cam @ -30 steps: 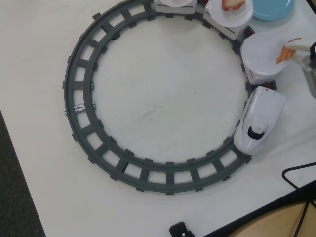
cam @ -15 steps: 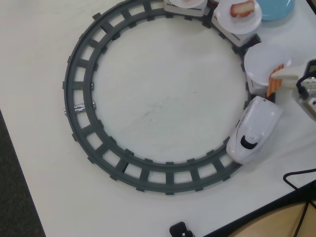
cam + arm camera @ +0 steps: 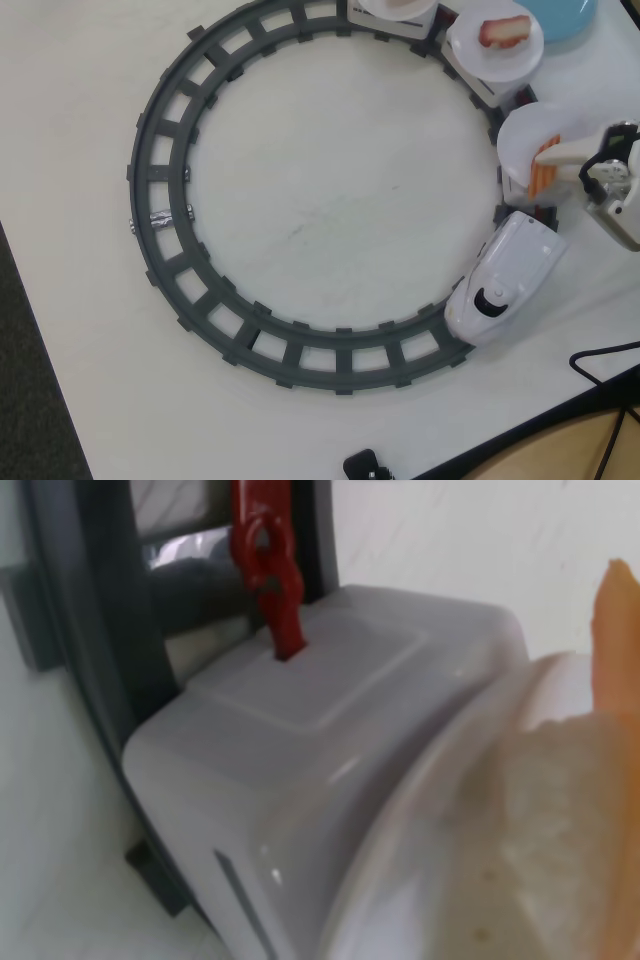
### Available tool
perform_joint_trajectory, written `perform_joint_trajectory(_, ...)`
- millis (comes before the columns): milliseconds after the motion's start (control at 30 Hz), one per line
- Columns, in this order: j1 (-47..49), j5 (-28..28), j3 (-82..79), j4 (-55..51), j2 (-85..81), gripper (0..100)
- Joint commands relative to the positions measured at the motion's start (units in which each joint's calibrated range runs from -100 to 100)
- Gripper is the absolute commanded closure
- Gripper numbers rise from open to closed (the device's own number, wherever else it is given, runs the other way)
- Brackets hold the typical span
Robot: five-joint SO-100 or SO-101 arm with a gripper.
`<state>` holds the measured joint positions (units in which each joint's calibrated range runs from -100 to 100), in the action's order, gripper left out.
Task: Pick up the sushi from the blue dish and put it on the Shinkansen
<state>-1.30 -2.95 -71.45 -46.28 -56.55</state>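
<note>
Wrist view put you right against the load: the sushi (image 3: 570, 810) filled the lower right, white rice with an orange edge at the far right, lying over the rim of a white plate (image 3: 400, 880). Beyond it sat the grey-white train car (image 3: 300, 730) with a red coupling hook (image 3: 268, 570) rising from its top, and dark track (image 3: 90, 630) behind.

From overhead, your claw (image 3: 550, 165) came in from the right edge, its pale fingers closed around the sushi (image 3: 543, 172), holding it on edge over the plate (image 3: 525, 140) just behind the Shinkansen (image 3: 505, 280), whose nose pointed down-left on the grey circular track (image 3: 160, 180). Farther up, another plate (image 3: 495, 55) carried a red-and-white piece (image 3: 505, 30). At the top edge you had the blue dish (image 3: 560, 15) on the white counter (image 3: 340, 200).
</note>
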Motion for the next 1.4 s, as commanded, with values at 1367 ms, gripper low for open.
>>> perform_joint_trajectory(1367,2.09,0.18,20.56,-16.83,0.14,83)
